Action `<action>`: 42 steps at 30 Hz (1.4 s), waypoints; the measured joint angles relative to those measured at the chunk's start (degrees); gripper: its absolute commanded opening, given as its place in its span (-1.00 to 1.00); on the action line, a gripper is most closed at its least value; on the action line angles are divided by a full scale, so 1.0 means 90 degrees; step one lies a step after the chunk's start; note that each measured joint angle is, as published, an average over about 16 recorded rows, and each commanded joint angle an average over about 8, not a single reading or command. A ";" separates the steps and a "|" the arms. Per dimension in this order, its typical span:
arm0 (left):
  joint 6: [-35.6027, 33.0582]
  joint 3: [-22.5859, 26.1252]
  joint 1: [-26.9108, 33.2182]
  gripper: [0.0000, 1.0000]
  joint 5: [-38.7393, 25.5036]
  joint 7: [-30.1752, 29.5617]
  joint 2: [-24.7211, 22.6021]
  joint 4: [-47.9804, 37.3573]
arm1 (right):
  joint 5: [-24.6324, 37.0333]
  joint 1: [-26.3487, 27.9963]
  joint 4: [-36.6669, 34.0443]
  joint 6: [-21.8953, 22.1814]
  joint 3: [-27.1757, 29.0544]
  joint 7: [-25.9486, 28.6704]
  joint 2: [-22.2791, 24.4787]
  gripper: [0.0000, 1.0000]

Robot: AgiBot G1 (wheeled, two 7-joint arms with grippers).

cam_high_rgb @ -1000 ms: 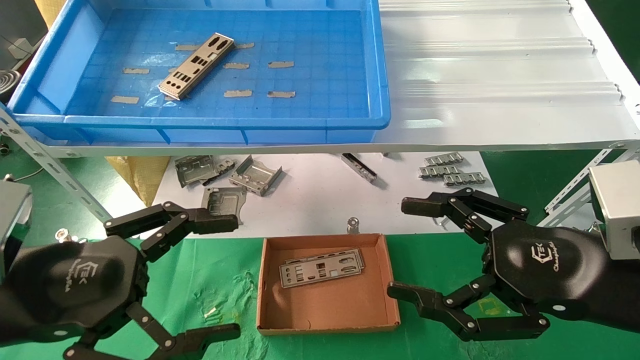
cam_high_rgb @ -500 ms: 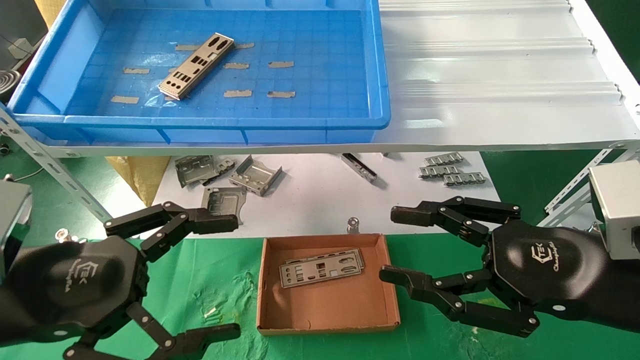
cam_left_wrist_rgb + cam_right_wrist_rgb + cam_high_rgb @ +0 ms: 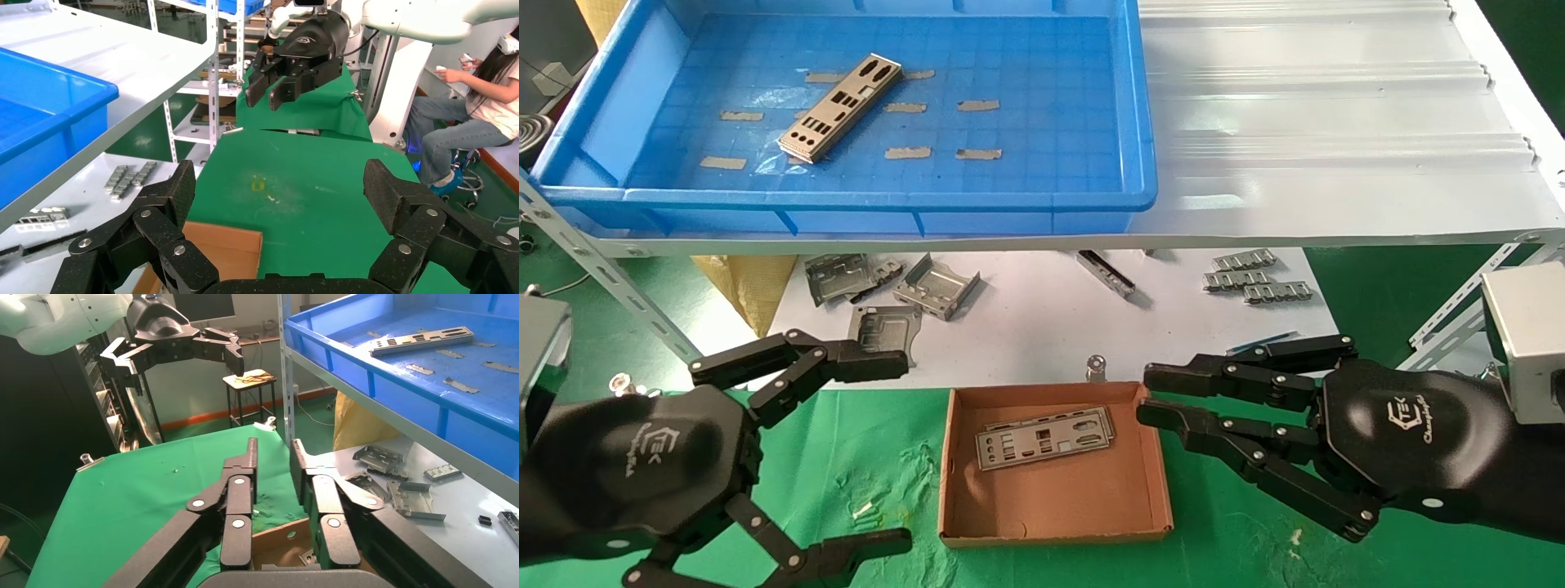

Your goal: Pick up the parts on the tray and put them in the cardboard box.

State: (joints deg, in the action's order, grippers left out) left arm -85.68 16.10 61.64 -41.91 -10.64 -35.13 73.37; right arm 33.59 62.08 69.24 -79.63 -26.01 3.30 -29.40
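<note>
White logo on the black housing of the left pincer (image 3: 862, 445): an angular emblem followed by "TEK", with a line of script below it too small to read. The same logo on the housing of the right pincer (image 3: 1144, 392): "TEK" with a script line that appears to read "Changingtek", uncertain. In the left wrist view the far pincer's housing bears a small white mark, illegible. The parts, tray, box and tape pieces carry no readable text.
</note>
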 measured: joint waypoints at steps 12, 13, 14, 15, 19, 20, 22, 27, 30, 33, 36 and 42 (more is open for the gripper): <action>0.0039 -0.0008 0.0078 1.00 -0.0024 -0.0011 -0.0011 -0.0022 | 0.0000 0.0000 0.0000 0.0000 0.0000 0.0000 0.0000 -1.00; 0.0062 -0.0006 0.0121 1.00 -0.0043 -0.0027 -0.0018 -0.0038 | 0.0000 0.0000 0.0000 0.0000 0.0000 0.0000 0.0000 -1.00; 0.0091 -0.0003 0.0178 1.00 -0.0070 -0.0046 -0.0028 -0.0058 | 0.0000 0.0000 0.0000 0.0000 0.0000 0.0000 0.0000 -1.00; 0.0128 0.0004 0.0254 1.00 -0.0109 -0.0066 -0.0046 -0.0083 | 0.0000 0.0000 0.0000 0.0000 0.0000 0.0000 0.0000 -1.00; 0.0325 0.0071 0.0718 1.00 -0.0368 -0.0171 -0.0185 -0.0280 | 0.0000 0.0000 0.0000 0.0000 0.0000 0.0000 0.0000 -1.00; 0.0384 0.0100 0.0876 1.00 -0.0461 -0.0199 -0.0239 -0.0363 | 0.0000 0.0000 0.0000 0.0000 0.0000 0.0000 0.0000 -1.00; 0.0509 0.0178 0.1249 1.00 -0.0693 -0.0242 -0.0376 -0.0584 | 0.0000 0.0000 0.0000 0.0000 0.0000 0.0000 0.0000 -1.00; 0.0866 0.0487 0.2404 1.00 -0.1509 -0.0267 -0.0861 -0.1462 | 0.0000 0.0000 0.0000 0.0000 0.0000 0.0000 0.0000 -1.00; 0.1098 0.0729 0.3152 1.00 -0.2088 -0.0180 -0.1244 -0.2203 | 0.0000 0.0000 0.0000 0.0000 0.0000 0.0000 0.0000 -1.00; 0.1326 0.0994 0.3854 1.00 -0.2676 -0.0036 -0.1649 -0.3061 | 0.0000 0.0000 0.0000 0.0000 0.0000 0.0000 0.0000 -1.00; 0.1558 0.1255 0.4469 1.00 -0.3230 0.0153 -0.2044 -0.3945 | 0.0000 0.0000 0.0000 0.0000 0.0000 0.0000 0.0000 -1.00; 0.1991 0.1658 0.5371 1.00 -0.4039 0.0502 -0.2710 -0.5514 | 0.0000 0.0000 0.0000 0.0000 0.0000 0.0000 0.0000 -1.00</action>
State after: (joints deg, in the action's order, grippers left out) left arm -67.76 31.02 109.98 -78.25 -6.13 -59.52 23.74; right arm 33.59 62.08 69.24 -79.63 -26.01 3.30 -29.40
